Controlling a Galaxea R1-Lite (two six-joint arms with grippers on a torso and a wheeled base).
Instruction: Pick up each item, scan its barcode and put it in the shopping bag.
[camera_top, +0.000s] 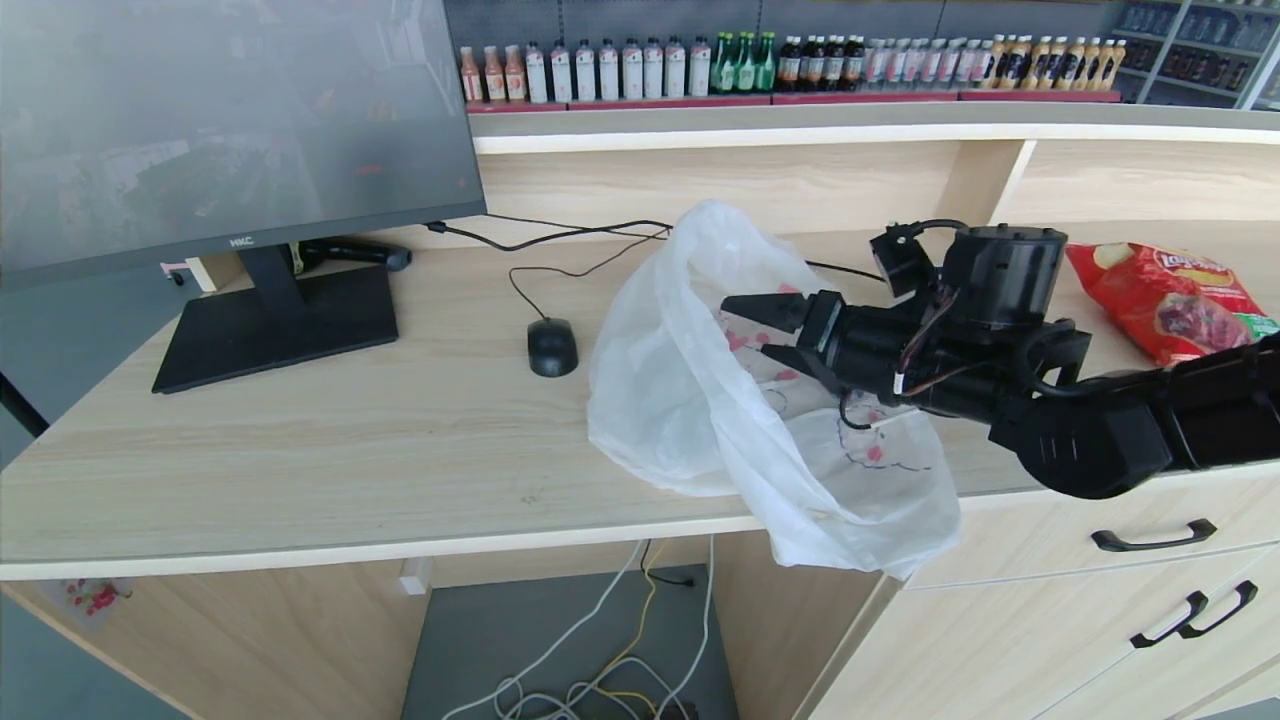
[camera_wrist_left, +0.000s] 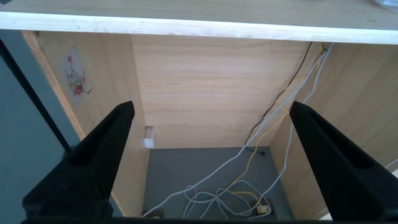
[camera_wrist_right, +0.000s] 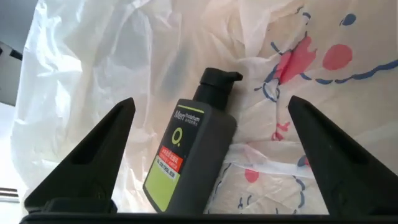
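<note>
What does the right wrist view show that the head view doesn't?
Right wrist view adds: a dark pump bottle lying inside the shopping bag. Head view adds: the monitor, the mouse and the chip bag on the counter. Shared: the shopping bag and the right pincer, open, at the bag's mouth.

We're in a shop, right at the checkout: a long wooden counter (camera_top: 300, 450), and behind its far edge a shelf (camera_top: 860, 98) lined end to end with drink bottles (camera_top: 640, 68). A monitor (camera_top: 230, 120) stands at the left end, with a mouse (camera_top: 552, 347) nearby. A white shopping bag (camera_top: 680, 400) spills over the front edge, and a red crisp packet (camera_top: 1170, 300) lies towards the right end.
</note>
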